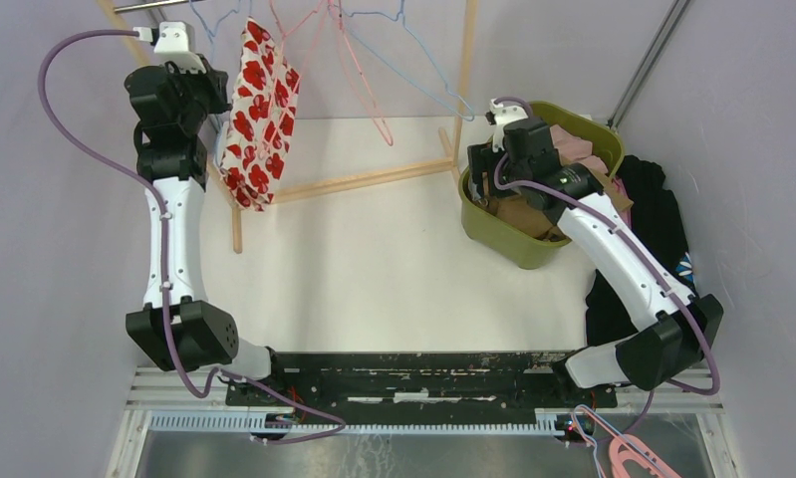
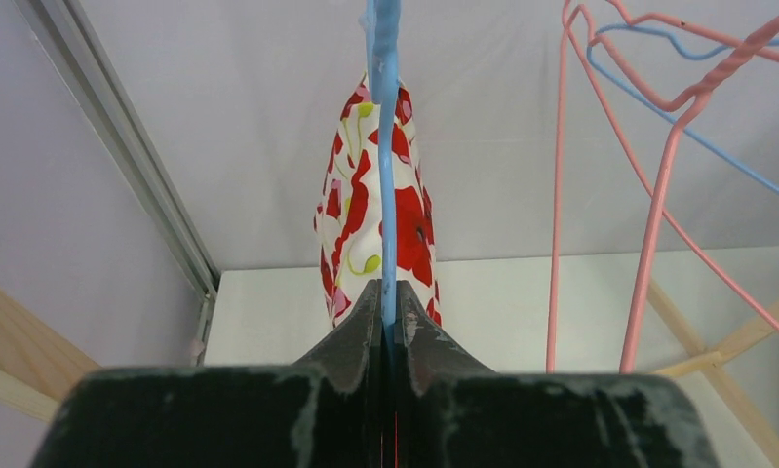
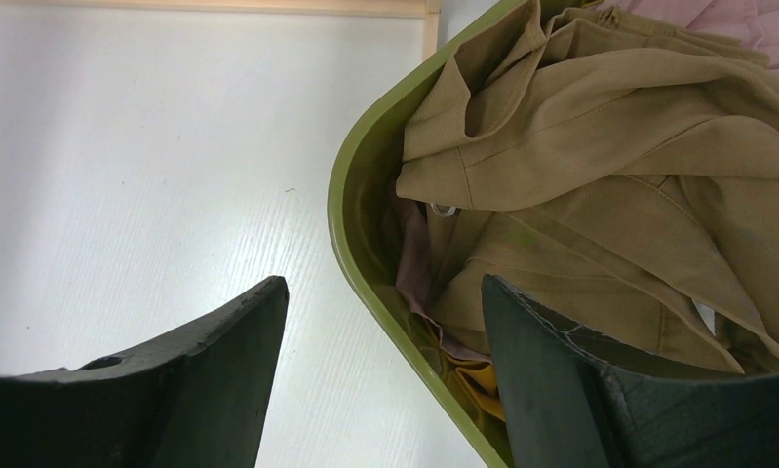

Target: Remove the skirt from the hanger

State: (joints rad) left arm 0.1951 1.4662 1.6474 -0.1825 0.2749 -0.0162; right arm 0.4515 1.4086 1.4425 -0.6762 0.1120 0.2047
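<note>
Hovering at the right of the bench (image 1: 374,259), the right hand (image 3: 380,292) hangs released. Its fingers are spread wide over the near rim of the green basket (image 3: 351,195), where tan garments (image 3: 600,127) lie piled. It looks parked there, out of the other arm's way. A dark heap of clothing (image 1: 658,209) lies just right of the basket.

Farther back, at the far left, the left hand (image 2: 390,292) is clenched on the wire of the blue hanger (image 2: 385,146), with the skirt (image 2: 409,224) just beyond its fingertips. The skirt, white with red flowers, hangs on that hanger from the wooden rack (image 1: 364,181) and is not yet off. The pinch probably steadies the hanger so the fabric can be drawn free without swinging. An empty pink hanger (image 2: 559,195) hangs to the right, apart from the skirt.
</note>
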